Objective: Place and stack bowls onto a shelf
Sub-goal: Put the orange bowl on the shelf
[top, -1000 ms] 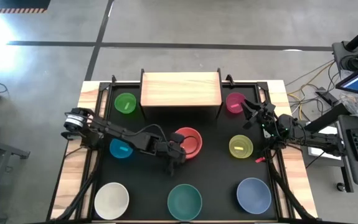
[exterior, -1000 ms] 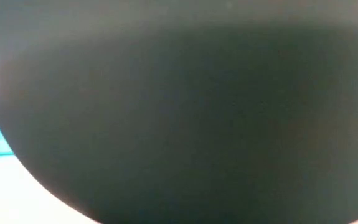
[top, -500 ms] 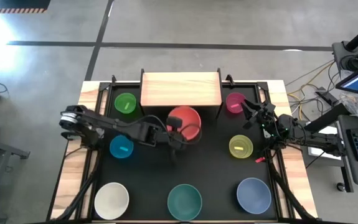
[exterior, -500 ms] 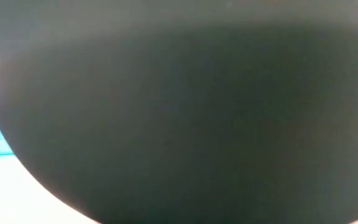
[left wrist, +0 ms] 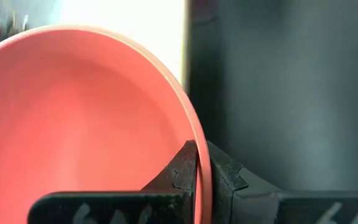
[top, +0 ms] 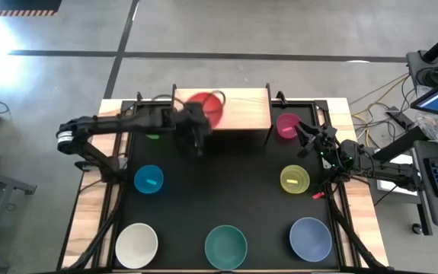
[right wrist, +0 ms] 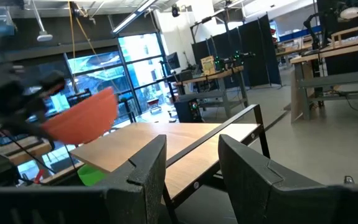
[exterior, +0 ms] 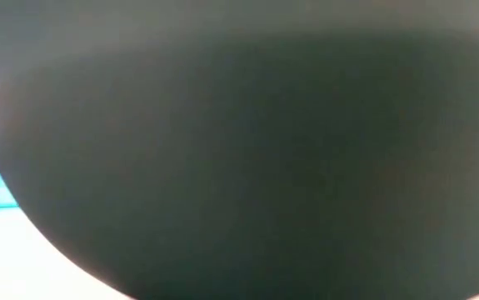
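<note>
The red bowl (top: pixel 205 106) hangs tilted over the left part of the light-wood shelf (top: pixel 238 110), held by my left gripper (top: pixel 196 124), which is shut on it. In the right wrist view the red bowl (right wrist: pixel 83 116) is in the air above the shelf board (right wrist: pixel 166 144). My right gripper (top: pixel 303 137) waits open near the table's right edge, beside the pink bowl (top: pixel 287 125). On the tabletop stand the small blue (top: pixel 148 180), yellow (top: pixel 295 179), cream white (top: pixel 136 245), teal (top: pixel 226 246) and slate blue (top: pixel 311 238) bowls. The green bowl (right wrist: pixel 91 176) is mostly under my left arm. My left gripper (left wrist: pixel 198 154) pinches the red bowl's rim (left wrist: pixel 198 134), one finger inside the bowl and one outside. The fingers reach it from the table's near side. The bowl is lifted clear above the shelf and tipped, its opening turned partly sideways.
The shelf stands at the table's far edge on thin black legs (top: pixel 269 135), with bare board right of the red bowl. The low view is filled by a dark rounded surface (exterior: pixel 239 167) close to the camera. Cables and a keyboard lie beyond the table's right edge.
My left gripper has carried the red bowl from the table's middle up and toward the far edge, to over the shelf's left part. The bowl has left the tabletop and has tipped. My right arm has kept still.
</note>
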Controlling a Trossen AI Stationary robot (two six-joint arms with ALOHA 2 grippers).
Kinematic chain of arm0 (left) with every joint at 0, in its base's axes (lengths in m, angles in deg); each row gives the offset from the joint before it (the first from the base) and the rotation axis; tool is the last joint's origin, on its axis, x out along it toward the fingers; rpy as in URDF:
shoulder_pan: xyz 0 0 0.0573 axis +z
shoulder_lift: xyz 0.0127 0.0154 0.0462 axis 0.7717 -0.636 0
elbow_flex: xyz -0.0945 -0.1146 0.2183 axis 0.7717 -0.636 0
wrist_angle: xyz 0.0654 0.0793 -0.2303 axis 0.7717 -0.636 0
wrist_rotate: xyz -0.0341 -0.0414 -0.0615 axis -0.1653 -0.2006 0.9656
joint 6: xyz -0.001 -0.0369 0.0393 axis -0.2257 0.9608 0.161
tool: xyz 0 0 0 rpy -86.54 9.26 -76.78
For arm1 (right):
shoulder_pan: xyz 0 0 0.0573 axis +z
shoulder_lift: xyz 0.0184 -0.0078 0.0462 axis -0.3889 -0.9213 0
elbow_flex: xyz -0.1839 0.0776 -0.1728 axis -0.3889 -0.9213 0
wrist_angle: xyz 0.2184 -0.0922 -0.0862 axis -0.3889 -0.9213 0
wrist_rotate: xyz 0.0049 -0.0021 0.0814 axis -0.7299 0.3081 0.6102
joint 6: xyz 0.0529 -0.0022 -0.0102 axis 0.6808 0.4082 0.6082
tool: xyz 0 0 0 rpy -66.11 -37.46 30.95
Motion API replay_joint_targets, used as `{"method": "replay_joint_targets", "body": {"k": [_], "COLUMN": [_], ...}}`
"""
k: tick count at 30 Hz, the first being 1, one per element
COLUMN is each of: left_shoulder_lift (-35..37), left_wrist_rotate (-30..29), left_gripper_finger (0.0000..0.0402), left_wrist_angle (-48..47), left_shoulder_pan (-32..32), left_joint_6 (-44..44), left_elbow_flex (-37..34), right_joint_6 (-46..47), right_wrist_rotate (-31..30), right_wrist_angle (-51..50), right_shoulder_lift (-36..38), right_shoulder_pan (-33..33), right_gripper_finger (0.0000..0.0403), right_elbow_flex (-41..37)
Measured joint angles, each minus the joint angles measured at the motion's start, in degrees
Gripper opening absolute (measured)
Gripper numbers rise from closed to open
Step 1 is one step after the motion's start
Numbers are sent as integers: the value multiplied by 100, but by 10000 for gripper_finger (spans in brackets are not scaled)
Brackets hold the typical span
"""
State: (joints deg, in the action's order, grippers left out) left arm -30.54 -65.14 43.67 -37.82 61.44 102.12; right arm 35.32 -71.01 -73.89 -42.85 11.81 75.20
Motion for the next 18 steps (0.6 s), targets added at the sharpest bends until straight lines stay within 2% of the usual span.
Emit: {"method": "replay_joint_targets", "body": {"k": [5, 10, 18], "left_shoulder_lift": [-73, -262, -349], "left_wrist_rotate": [111, 528, 582], "left_gripper_finger": [0, 9, 48], "left_wrist_angle": [-47, -22, 2], "left_shoulder_pan": [637, 1098, 1224], "left_joint_6": [74, 130, 724], "left_elbow_flex": [-2, -2, 5], "right_joint_6": [0, -1, 0], "right_wrist_rotate": [0, 0, 0], "right_wrist_angle": [2, 1, 0], "right_shoulder_lift": [2, 0, 2], "right_shoulder_pan": [2, 1, 0], "right_gripper_finger": [137, 137, 137], "right_elbow_flex": [2, 2, 0]}}
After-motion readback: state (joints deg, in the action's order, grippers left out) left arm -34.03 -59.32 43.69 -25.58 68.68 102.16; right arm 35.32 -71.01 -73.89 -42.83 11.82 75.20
